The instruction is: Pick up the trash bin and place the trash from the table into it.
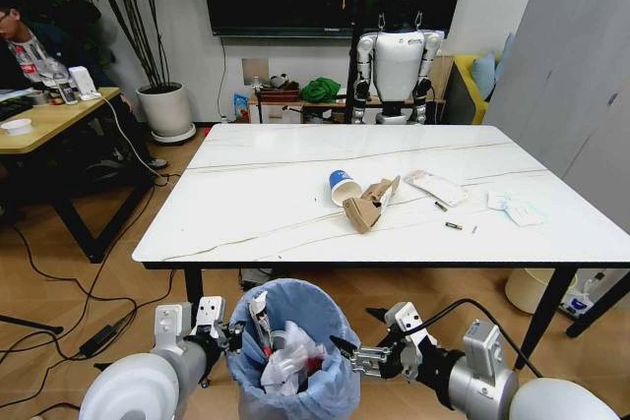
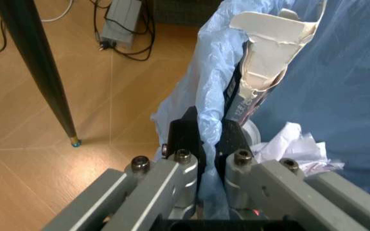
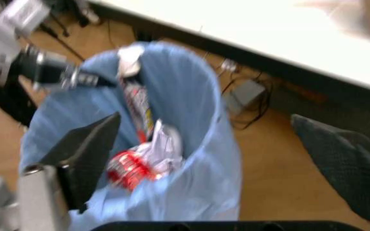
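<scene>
The left gripper has its black fingers closed tight on the rim of the trash bin, pinching the crinkled light-blue bag liner between them; in the head view it sits at the lower left of the frame, against the bin's left edge. The right gripper is at the lower right, just beside the bin's right edge, its fingers spread wide with nothing between them and one finger over the bin mouth. The bin stands low at the bottom centre of the head view, in front of the table, and already holds crumpled white paper and a torn wrapper. It looks light, but the bag is thin, soft and slippery, so a hold on film alone could slide or tear; the hold should take in the stiff rim under the liner, ideally on both opposite sides. On the table, mid-frame, lie the blue paper cup on its side touching the torn cardboard box, with white packets further right, all light and easily crushed.
</scene>
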Available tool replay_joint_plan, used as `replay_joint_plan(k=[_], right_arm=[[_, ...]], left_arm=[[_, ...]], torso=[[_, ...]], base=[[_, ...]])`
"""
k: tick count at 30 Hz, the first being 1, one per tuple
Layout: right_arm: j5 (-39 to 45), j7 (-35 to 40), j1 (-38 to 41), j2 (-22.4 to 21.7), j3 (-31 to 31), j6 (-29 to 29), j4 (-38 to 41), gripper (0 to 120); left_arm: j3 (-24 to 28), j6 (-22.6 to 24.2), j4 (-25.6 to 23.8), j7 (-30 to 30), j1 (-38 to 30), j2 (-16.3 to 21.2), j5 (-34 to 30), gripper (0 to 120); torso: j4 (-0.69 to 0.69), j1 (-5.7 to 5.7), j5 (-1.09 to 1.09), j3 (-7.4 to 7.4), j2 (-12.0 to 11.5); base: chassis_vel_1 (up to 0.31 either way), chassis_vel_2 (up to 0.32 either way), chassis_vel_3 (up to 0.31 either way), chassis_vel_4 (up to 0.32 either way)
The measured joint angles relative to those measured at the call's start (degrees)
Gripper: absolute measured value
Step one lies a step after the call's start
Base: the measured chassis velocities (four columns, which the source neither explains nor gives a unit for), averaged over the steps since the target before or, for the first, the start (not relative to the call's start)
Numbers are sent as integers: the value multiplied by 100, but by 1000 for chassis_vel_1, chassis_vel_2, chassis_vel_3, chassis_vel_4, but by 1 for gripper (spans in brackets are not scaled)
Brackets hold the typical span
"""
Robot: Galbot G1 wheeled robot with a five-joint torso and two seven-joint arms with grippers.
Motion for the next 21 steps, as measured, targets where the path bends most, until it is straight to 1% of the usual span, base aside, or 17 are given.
replay_joint_plan(k=[2,4,5,8,9,11,12,13,15,16,17,18,19,21], right_arm=[[301,241,335,64,44,19,-1,100],[814,693,909,133,52,26,-50,100],[1241,1057,1470,179,88,66,-267,100],[1639,1416,2126,221,104,125,-837,100],[1639,1416,2126,221,104,125,-837,100],[1861,1748,2585,332,41,143,-1443,100],[1890,1814,2659,355,27,144,-1556,100],[1997,2068,2926,452,-39,148,-1967,100],[2152,2359,3272,571,-173,148,-2429,100],[2152,2359,3272,571,-173,148,-2429,100],[2270,2509,3578,662,-315,148,-2761,100],[2330,2566,3707,699,-379,148,-2894,100],[2548,2779,4098,831,-614,149,-3295,100],[2748,2988,4401,946,-820,149,-3613,100]], left_arm=[[-23,0,-11,-1,44,1,2,0],[-25,0,-27,-1,87,-5,15,0],[-17,0,-43,0,121,-12,27,0],[19,0,-58,4,160,-18,56,0],[19,0,-58,4,160,-18,56,0],[57,0,-60,14,156,-18,70,0],[70,0,-60,15,148,-16,73,0],[136,0,-38,30,89,-6,73,0],[217,0,5,44,30,2,77,0],[217,0,5,44,30,2,77,0],[249,0,28,52,27,1,90,0],[258,0,36,57,27,-4,95,0],[287,0,66,60,29,-20,125,0],[303,0,79,67,29,-32,139,0]], torso=[[0,0,0,0,0],[-1,0,0,0,0],[2,0,-1,0,0],[3,0,0,1,0],[3,0,0,1,0],[2,1,0,1,0],[2,1,0,1,0],[1,1,1,1,0],[-3,1,1,1,-1],[-3,1,1,1,-1],[-2,1,1,2,-1],[-1,1,1,1,-1],[1,1,0,1,-1],[3,1,0,1,-2]], base=[[0,0,0,0],[0,0,0,0],[0,0,0,0],[0,0,0,0],[0,0,0,0],[0,0,0,0],[0,0,0,0],[0,0,0,0],[0,0,0,0],[0,0,0,0],[0,0,0,0],[0,0,0,0],[0,0,0,0],[0,0,0,0]])
